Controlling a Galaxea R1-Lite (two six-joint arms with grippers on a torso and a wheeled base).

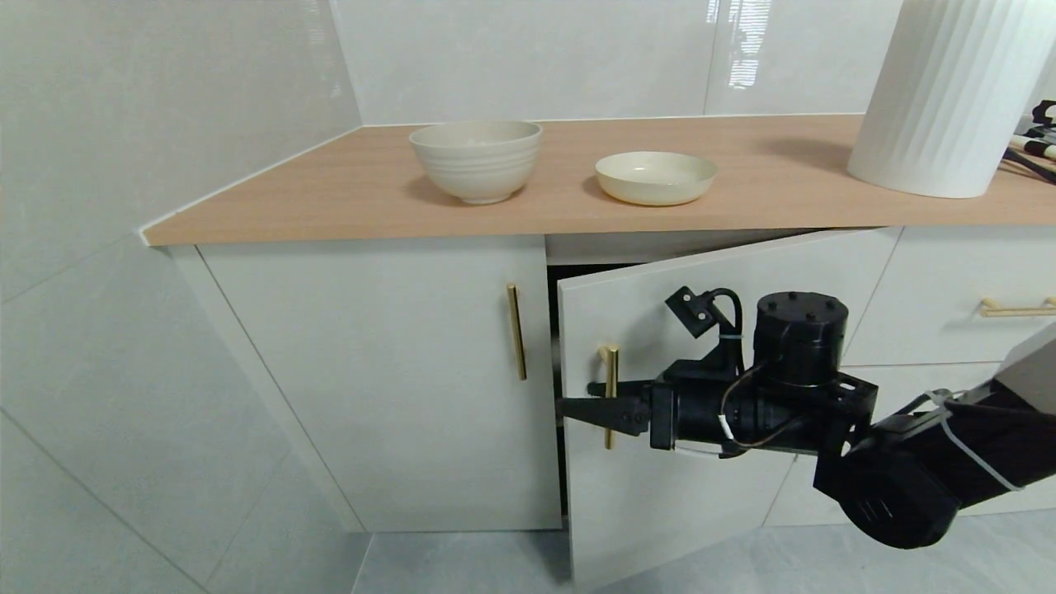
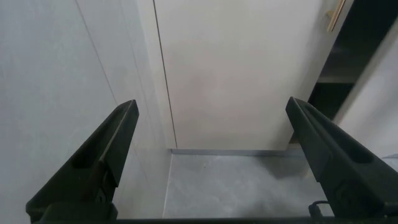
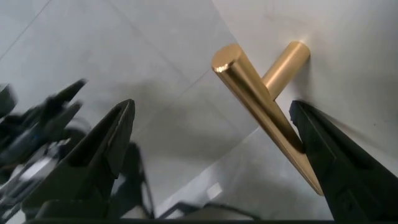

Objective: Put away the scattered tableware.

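Note:
Two cream dishes stand on the wooden counter (image 1: 330, 198): a deep ribbed bowl (image 1: 477, 159) and, to its right, a shallow bowl (image 1: 655, 176). Below them the right cabinet door (image 1: 660, 503) hangs partly ajar. My right gripper (image 1: 577, 398) is at that door's gold handle (image 1: 610, 396). The right wrist view shows this gripper (image 3: 211, 109) open, with the handle (image 3: 267, 118) between its fingers and close against one of them. My left gripper (image 2: 211, 104) is open and holds nothing, low down and facing the closed left cabinet door (image 2: 236, 74) and the floor.
A tall white ribbed container (image 1: 949, 91) stands at the counter's right end, with dark utensils (image 1: 1035, 140) beside it. The left door carries its own gold handle (image 1: 516, 332). A drawer with a gold pull (image 1: 1015, 308) is on the right. Tiled wall closes the left side.

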